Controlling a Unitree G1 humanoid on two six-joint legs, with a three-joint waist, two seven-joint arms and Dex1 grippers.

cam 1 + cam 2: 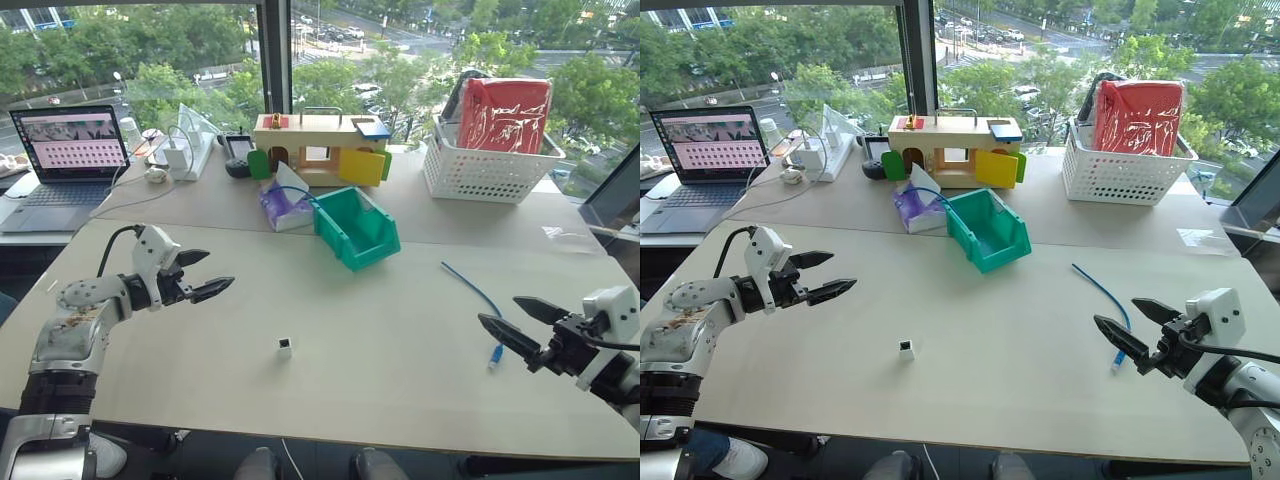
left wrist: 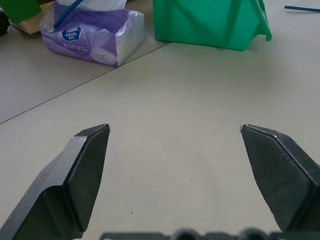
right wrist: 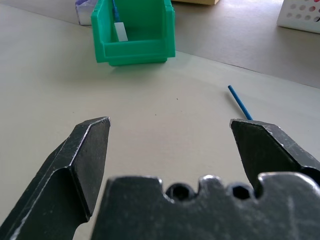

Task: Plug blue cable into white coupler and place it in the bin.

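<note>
On the table (image 1: pixel 330 400), the white coupler (image 1: pixel 285 347) stands alone near the front edge. Blue cable (image 1: pixel 478 297) lies to the right, just beside the right gripper (image 1: pixel 510 322). Bin (image 1: pixel 356 228) sits behind. Left gripper (image 1: pixel 207 273) and right gripper are spread wide, holding nothing.

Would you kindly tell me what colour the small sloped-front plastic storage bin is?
The plastic storage bin is teal-green, clearest in the left eye view.
</note>
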